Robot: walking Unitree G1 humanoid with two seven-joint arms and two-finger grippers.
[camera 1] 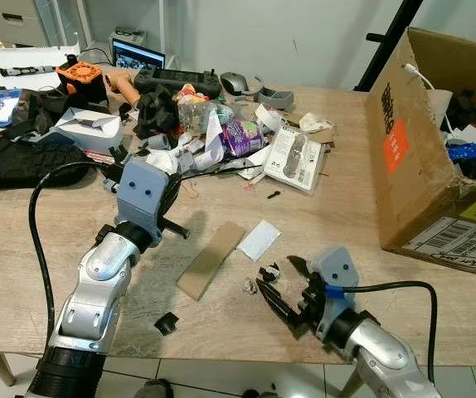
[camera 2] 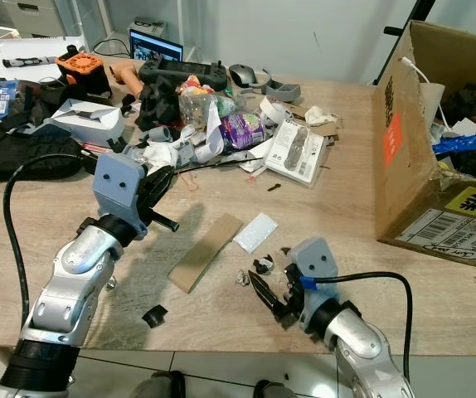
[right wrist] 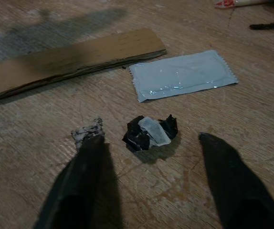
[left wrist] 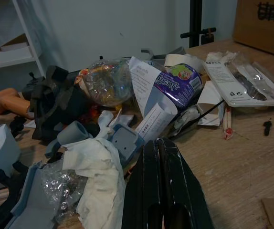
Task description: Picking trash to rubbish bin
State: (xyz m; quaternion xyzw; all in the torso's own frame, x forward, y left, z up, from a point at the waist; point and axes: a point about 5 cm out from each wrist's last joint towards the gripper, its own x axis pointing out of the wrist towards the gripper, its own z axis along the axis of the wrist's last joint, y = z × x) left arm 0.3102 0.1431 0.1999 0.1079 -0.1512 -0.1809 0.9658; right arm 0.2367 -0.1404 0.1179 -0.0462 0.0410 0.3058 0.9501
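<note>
A small crumpled black-and-white scrap lies on the wooden table, just ahead of my right gripper. That gripper is open, with one finger on each side of the scrap and nothing held. A tiny grey crumb sits at the tip of one finger. My left gripper is shut and empty, pointing at the trash heap: white tissue, a crushed clear bottle and a purple wrapper. A large open cardboard box stands at the right.
A cardboard strip and a white sachet lie mid-table. Near the front edge sits another black scrap. A blister pack, black fabric, tools and a controller crowd the back. Cables trail from both arms.
</note>
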